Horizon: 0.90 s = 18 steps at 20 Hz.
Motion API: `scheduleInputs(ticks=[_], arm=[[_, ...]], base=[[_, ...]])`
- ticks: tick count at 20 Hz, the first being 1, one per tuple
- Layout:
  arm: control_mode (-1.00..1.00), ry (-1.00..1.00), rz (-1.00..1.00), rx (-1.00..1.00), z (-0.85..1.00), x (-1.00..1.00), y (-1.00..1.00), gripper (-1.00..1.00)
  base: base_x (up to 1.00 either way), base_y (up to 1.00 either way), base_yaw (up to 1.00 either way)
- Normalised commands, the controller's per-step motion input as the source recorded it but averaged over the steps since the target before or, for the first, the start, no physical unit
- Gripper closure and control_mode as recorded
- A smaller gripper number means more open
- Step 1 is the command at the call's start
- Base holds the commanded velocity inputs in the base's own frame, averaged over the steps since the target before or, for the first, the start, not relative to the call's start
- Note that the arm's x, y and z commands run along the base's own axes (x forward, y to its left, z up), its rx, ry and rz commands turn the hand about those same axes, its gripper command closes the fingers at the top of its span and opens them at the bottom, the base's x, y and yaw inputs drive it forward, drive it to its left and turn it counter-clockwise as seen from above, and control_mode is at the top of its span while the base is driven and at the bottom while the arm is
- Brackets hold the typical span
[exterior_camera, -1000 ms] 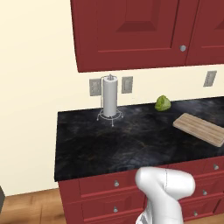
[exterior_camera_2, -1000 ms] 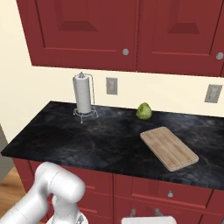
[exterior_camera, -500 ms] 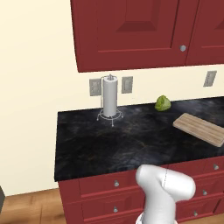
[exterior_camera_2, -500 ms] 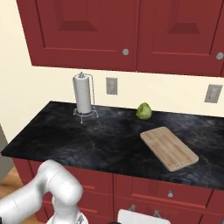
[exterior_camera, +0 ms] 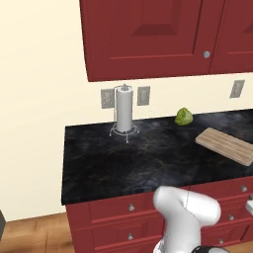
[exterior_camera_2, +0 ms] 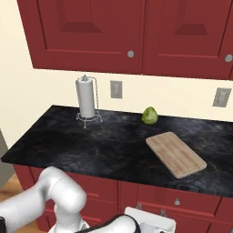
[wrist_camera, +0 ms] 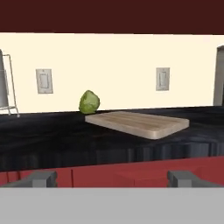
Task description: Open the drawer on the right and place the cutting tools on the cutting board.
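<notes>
The tan cutting board (exterior_camera_2: 175,154) lies on the black counter at the right, also seen as the cutting board (exterior_camera: 225,146) and, at eye level, the cutting board (wrist_camera: 138,123). Below it is the red drawer (exterior_camera_2: 191,202), its front flush with its neighbours and its knob (exterior_camera_2: 177,201) showing. My gripper (wrist_camera: 111,178) is open, with fingertips (wrist_camera: 40,178) far apart and nothing between them. It faces the drawer fronts just under the counter edge. The gripper (exterior_camera_2: 150,214) sits low, in front of that drawer row. The cutting tools are out of view.
A round green vegetable (exterior_camera_2: 149,115) sits by the wall behind the board. A paper towel roll on a wire stand (exterior_camera_2: 87,98) is at the back left. Wall outlets (exterior_camera_2: 116,89) and red upper cabinets (exterior_camera_2: 132,34) hang above. More red drawers (exterior_camera: 131,207) run left.
The arm has shifted slightly low in front of the cabinets. The jaws have stayed wide apart. Nothing on the counter has moved.
</notes>
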Motion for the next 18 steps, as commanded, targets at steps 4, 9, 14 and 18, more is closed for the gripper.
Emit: scheduleInputs(ticks=[4, 9, 14, 18], arm=[[-1.00, -0.01, 0.06, 0.00, -0.26, 0.41, -0.54, -1.00], [-1.00, -0.04, 0.17, 0.00, -0.35, 0.19, -0.71, -1.00], [-1.00, -0.07, 0.19, 0.02, -0.59, 0.00, -0.51, -1.00], [-1.00, -0.10, 0.05, 0.04, -0.43, 0.03, -0.06, -1.00]], base=[[0.00, 0.00, 0.00], [0.00, 0.00, 0.00], [0.00, 0.00, 0.00], [0.00, 0.00, 0.00]])
